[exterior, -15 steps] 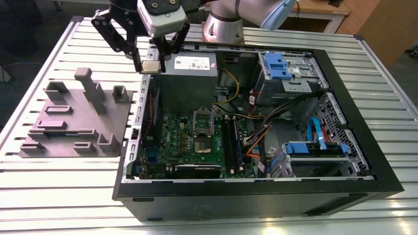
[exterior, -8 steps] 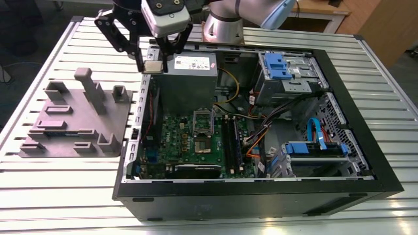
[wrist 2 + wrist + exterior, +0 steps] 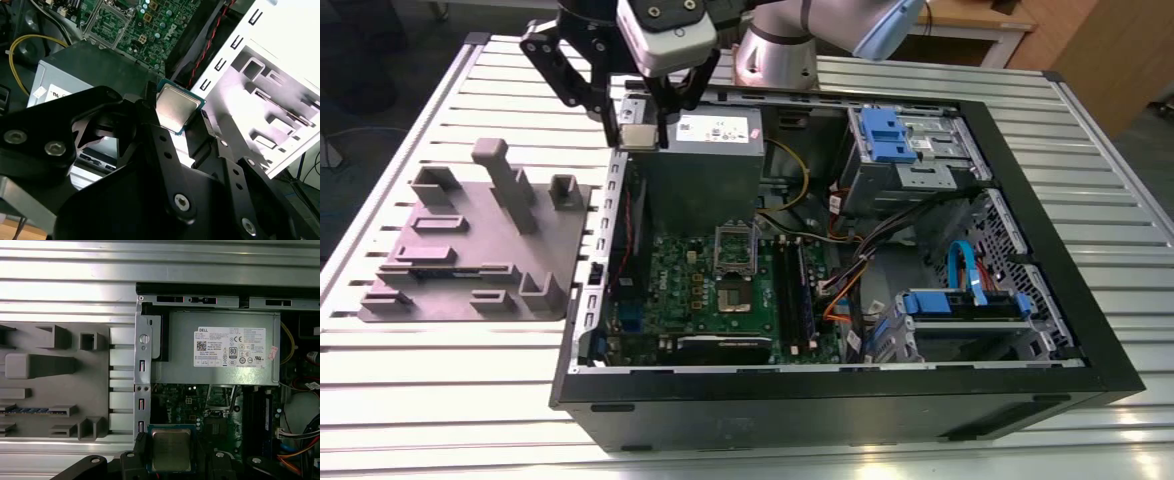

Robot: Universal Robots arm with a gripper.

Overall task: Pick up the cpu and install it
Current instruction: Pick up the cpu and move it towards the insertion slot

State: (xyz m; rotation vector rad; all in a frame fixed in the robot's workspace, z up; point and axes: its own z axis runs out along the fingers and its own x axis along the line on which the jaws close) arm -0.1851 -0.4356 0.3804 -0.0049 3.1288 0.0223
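Carry step: gripper (image 3: 172,456) clamped on the cpu (image 3: 171,447), chip held between its fingertips, socket (image 3: 736,296) well below and apart from it; seating likely calls for square alignment.

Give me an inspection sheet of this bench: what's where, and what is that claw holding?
Surface: slatted metal table carrying an open case.
Job's things: cpu held above the case's edge; motherboard inside.
Clutter: grey tray beside the case, at the exterior view's left.
Grippers: gripper shut on the cpu.
Cables: yellow cable and blue cable inside the case.
Surroundings: wooden furniture behind the table.
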